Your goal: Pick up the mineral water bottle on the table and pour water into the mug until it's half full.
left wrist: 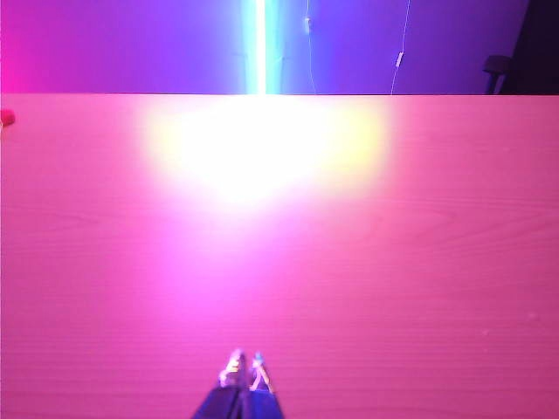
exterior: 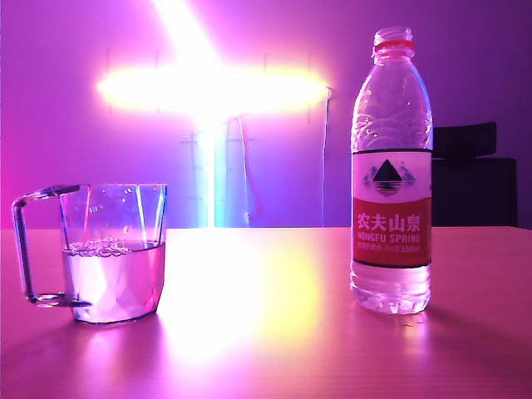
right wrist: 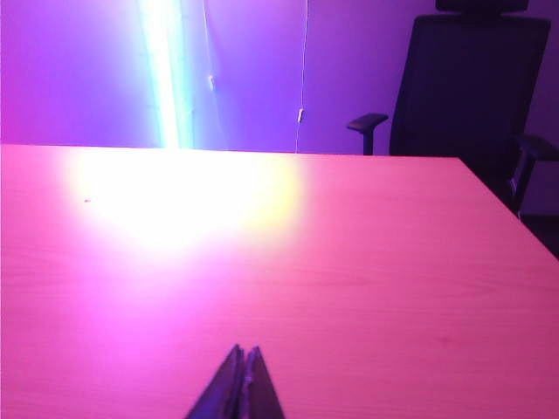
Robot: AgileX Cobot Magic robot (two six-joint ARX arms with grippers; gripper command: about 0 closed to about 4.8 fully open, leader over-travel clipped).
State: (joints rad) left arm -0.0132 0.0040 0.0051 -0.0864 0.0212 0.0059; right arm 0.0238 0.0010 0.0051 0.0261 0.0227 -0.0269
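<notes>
We found the mineral water bottle (exterior: 391, 170) standing upright on the table (exterior: 274, 332), well apart from the mug (exterior: 112, 253), which stood on the same table with its handle turned away from the bottle. The bottle carried no cap above its red neck ring and held water (exterior: 389, 287) only near its base, while the mug held water to about the middle of its wall, bubbles at the surface. We judged the pour done and the bottle set back down clear of the mug. Neither arm was near the bottle: the left gripper (left wrist: 244, 367) hung over bare table with its fingers pressed together, and the right gripper (right wrist: 242, 360) likewise, fingers pressed together, holding nothing, a dark office chair (right wrist: 467, 87) beyond the table edge.
</notes>
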